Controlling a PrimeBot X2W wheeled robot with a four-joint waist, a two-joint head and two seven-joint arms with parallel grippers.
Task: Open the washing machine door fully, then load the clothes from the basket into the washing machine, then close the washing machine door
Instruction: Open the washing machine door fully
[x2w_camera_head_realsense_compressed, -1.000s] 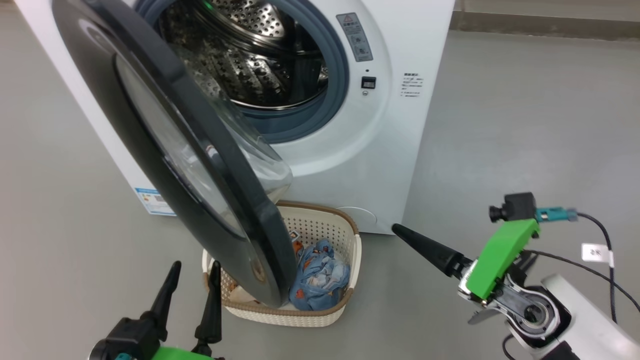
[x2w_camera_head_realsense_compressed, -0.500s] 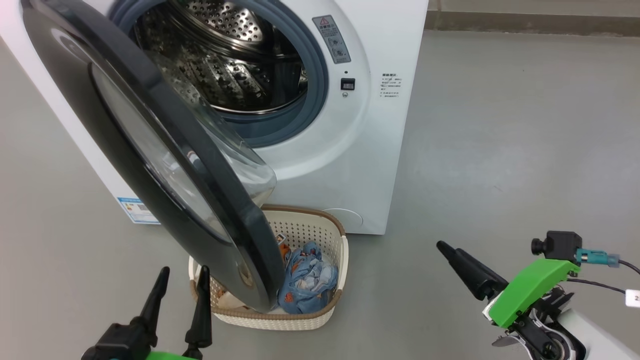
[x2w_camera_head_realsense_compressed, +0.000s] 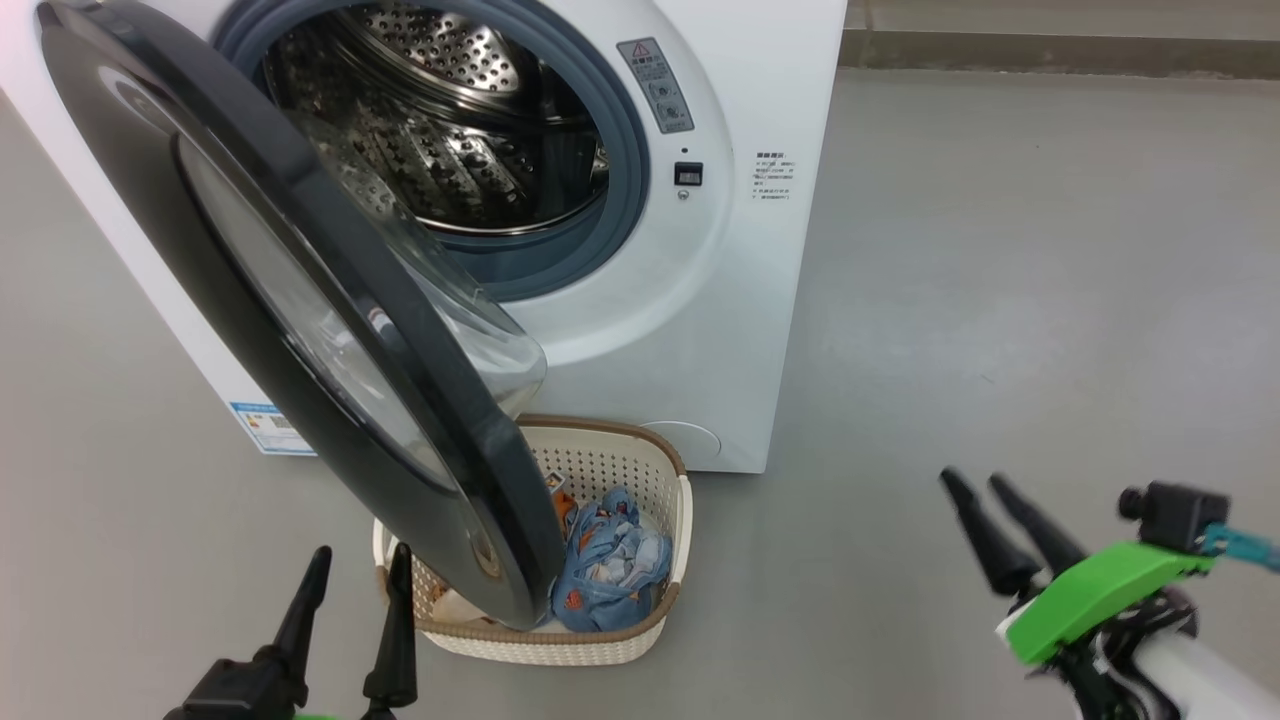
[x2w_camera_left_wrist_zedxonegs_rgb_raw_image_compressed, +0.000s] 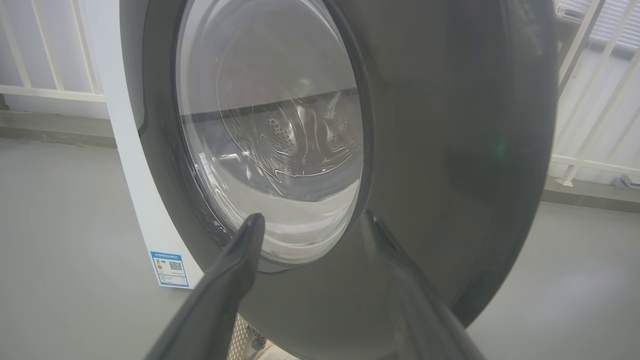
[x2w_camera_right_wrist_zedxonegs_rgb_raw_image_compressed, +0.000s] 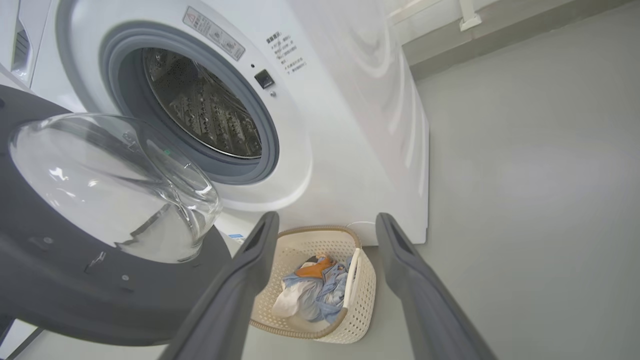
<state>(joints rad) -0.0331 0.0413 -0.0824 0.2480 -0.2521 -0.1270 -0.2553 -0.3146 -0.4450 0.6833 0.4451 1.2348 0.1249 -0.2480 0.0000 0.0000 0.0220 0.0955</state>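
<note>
From the head we see the big white front-loading washing machine (x2w_camera_head_realsense_compressed: 700, 300), its perforated steel drum (x2w_camera_head_realsense_compressed: 450, 130) in plain sight. The large round door (x2w_camera_head_realsense_compressed: 300, 300), a glossy black rim around a bulging clear glass bowl, stands swung out to our left. In this view its lower edge covers the left part of the small cream perforated plastic basket (x2w_camera_head_realsense_compressed: 660, 480) with the brown rim. The basket sits on the grey floor (x2w_camera_head_realsense_compressed: 1000, 300) just before the machine, with the light blue printed clothes (x2w_camera_head_realsense_compressed: 610, 565) bunched inside.

Our left gripper (x2w_camera_head_realsense_compressed: 360, 550) and right gripper (x2w_camera_head_realsense_compressed: 972, 478) both have their fingers spread and carry nothing.

Along the left wrist, our parted left gripper (x2w_camera_left_wrist_zedxonegs_rgb_raw_image_compressed: 312, 216) faces the door's (x2w_camera_left_wrist_zedxonegs_rgb_raw_image_compressed: 450, 125) outer side; we cannot tell whether it touches. A blue label sticker (x2w_camera_left_wrist_zedxonegs_rgb_raw_image_compressed: 170, 269) shows low on the machine.

Along the right wrist, our spread right gripper (x2w_camera_right_wrist_zedxonegs_rgb_raw_image_compressed: 326, 217) frames the basket (x2w_camera_right_wrist_zedxonegs_rgb_raw_image_compressed: 360, 300) and clothes (x2w_camera_right_wrist_zedxonegs_rgb_raw_image_compressed: 320, 290), well apart from both.
</note>
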